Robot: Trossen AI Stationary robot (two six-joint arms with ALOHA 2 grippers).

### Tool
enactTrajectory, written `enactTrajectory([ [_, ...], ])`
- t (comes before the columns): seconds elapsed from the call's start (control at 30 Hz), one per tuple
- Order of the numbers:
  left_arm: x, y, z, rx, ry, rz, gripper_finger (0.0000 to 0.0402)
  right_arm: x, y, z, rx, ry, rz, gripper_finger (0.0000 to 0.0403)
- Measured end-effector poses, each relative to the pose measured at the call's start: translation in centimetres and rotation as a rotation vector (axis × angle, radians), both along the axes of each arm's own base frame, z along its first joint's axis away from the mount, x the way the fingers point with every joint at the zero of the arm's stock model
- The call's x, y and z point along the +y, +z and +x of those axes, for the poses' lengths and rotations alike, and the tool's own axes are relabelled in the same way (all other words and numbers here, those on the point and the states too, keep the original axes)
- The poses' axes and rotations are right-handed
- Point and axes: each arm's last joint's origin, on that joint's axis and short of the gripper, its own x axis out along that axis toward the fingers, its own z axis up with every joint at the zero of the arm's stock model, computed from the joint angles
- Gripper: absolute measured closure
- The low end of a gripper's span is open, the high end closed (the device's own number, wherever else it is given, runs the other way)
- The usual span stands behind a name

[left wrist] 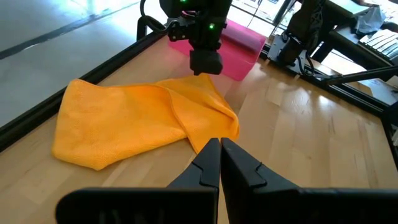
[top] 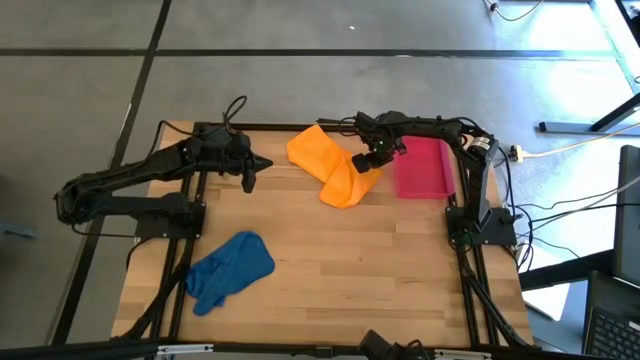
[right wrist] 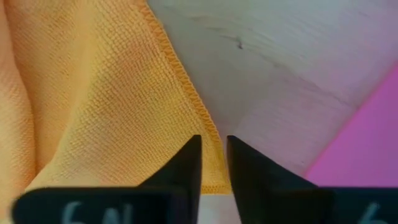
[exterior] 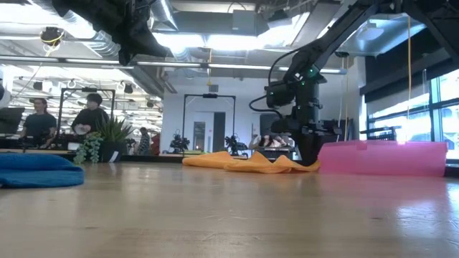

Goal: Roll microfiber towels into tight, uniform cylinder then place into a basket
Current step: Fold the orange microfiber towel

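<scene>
Nearly closed over the orange towel's hemmed corner, the right gripper's fingers straddle it beside the basket, nearer than the shut, empty left gripper.

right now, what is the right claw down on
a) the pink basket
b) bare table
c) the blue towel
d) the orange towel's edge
d: the right claw is low over the hemmed corner of the orange towel, beside the pink basket; the blue towel lies apart, near the table's front.
</scene>
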Motion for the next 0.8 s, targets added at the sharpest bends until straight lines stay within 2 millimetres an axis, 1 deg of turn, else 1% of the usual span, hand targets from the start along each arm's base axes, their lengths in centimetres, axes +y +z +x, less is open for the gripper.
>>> enactTrajectory([
  [0.13, 0.0, 0.0, 0.0, 0.000, -0.001, 0.002, 0.0400, 0.0, 0.0, 0.0, 0.000, -0.027, 0.002, 0.0269],
  [0.23, 0.0, 0.0, 0.0, 0.002, -0.003, 0.005, 0.0400, 0.1, -0.2, -0.1, -0.007, -0.056, 0.039, 0.0249],
  [0.37, 0.0, 0.0, 0.0, 0.002, -0.004, 0.006, 0.0400, 0.4, -1.5, -0.2, 0.001, -0.054, 0.108, 0.0241],
  [0.5, 0.0, 0.0, 0.0, 0.002, -0.004, 0.006, 0.0400, 0.4, -1.9, -0.3, 0.011, -0.028, 0.116, 0.0242],
  [0.57, 0.0, 0.0, 0.0, 0.002, -0.004, 0.006, 0.0400, 0.4, -1.9, -0.3, 0.017, -0.026, 0.108, 0.0255],
  [0.63, 0.0, 0.0, 0.0, 0.002, -0.004, 0.006, 0.0400, 0.4, -1.9, -0.3, 0.018, -0.015, 0.108, 0.0279],
  [0.8, 0.0, 0.0, 0.0, -0.004, 0.003, -0.012, 0.0400, 0.4, -2.0, -0.4, 0.019, 0.052, 0.105, 0.0382],
])
